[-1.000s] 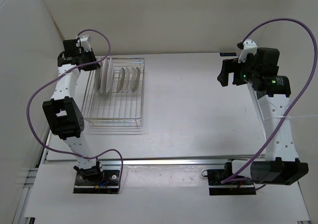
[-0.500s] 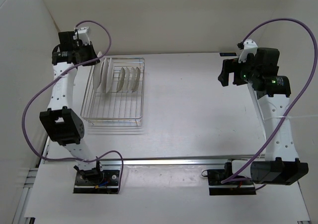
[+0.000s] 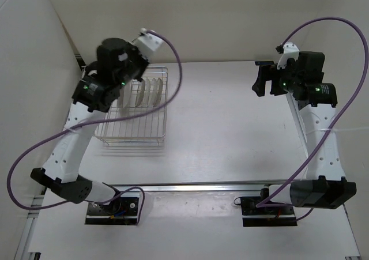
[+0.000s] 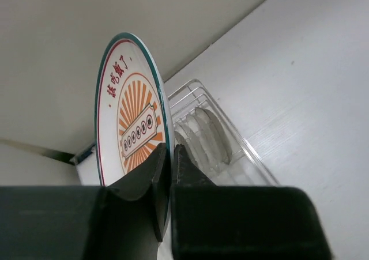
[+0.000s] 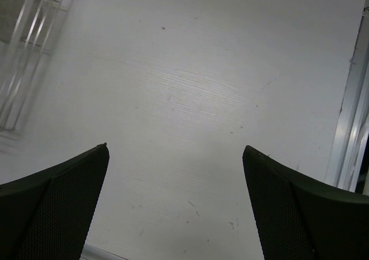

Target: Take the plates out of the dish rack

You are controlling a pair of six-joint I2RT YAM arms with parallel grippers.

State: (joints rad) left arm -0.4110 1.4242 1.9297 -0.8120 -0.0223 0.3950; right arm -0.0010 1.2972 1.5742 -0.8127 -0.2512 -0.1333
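Left claw (image 4: 171, 156) pinching printed plate (image 4: 130, 110) by rim, upright, above rack (image 3: 134, 127) at frame's upper left; right claw (image 5: 176, 149) spread wide over worktop (image 5: 190, 87), upper right.

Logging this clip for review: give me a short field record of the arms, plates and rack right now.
left tool: shut on green-rimmed plate, pinched at its edge, held upright clear of the rack
dish rack: on the table, far left side
plates in rack: a few, standing upright, exact count unclear
right tool: open, empty, above bare table
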